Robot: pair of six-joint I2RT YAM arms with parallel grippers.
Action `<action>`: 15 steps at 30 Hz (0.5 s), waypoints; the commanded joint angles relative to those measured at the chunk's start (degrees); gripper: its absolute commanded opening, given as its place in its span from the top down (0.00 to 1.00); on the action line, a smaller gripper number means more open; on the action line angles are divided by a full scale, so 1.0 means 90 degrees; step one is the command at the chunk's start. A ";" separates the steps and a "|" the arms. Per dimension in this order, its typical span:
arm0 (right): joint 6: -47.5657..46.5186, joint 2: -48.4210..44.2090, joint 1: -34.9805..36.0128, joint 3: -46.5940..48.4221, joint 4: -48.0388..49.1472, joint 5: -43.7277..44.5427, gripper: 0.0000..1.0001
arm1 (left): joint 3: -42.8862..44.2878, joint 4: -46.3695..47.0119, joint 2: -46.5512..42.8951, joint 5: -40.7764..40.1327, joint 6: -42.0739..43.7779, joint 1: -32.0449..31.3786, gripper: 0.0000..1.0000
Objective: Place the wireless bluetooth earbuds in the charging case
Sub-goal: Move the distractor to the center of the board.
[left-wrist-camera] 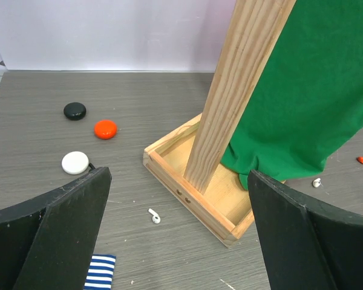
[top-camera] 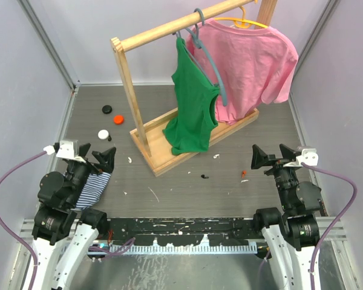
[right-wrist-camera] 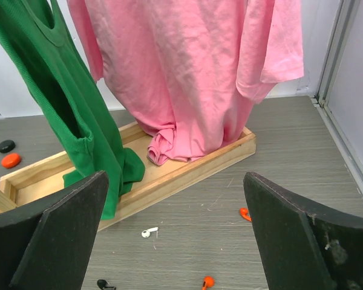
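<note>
Three round charging cases lie at the far left of the table: black (top-camera: 107,109), orange (top-camera: 118,119) and white (top-camera: 103,134); the left wrist view shows them too: black (left-wrist-camera: 74,110), orange (left-wrist-camera: 105,128), white (left-wrist-camera: 75,162). Loose earbuds lie on the table: a white earbud (top-camera: 129,160) (left-wrist-camera: 154,215) left of the rack base, another white earbud (top-camera: 216,156) (right-wrist-camera: 148,232), a black earbud (top-camera: 204,176) (right-wrist-camera: 103,283), and orange earbuds (top-camera: 244,175) (right-wrist-camera: 244,213) (right-wrist-camera: 207,281). My left gripper (top-camera: 95,156) (left-wrist-camera: 178,175) and right gripper (top-camera: 269,155) (right-wrist-camera: 175,176) are open, empty and above the table.
A wooden clothes rack (top-camera: 193,136) stands mid-table, holding a green top (top-camera: 193,103) and a pink T-shirt (top-camera: 254,60) on hangers. A blue-striped cloth (top-camera: 92,188) lies under my left arm. Grey walls close in both sides and the back.
</note>
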 commanded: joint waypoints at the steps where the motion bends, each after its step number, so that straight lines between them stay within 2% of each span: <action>1: -0.0047 -0.0033 -0.0027 0.0121 0.0428 -0.0073 0.00 | -0.0001 0.0494 0.0040 0.0108 0.0052 -0.0028 0.02; 10: -0.0003 -0.0078 -0.0030 0.0070 0.0440 0.0023 0.00 | 0.0068 0.0476 0.0278 0.0256 -0.0165 -0.0028 0.02; 15: 0.0018 -0.0072 -0.0027 0.0037 0.0438 -0.0040 0.00 | 0.0324 0.0165 0.0608 0.0729 -0.0546 -0.0023 0.02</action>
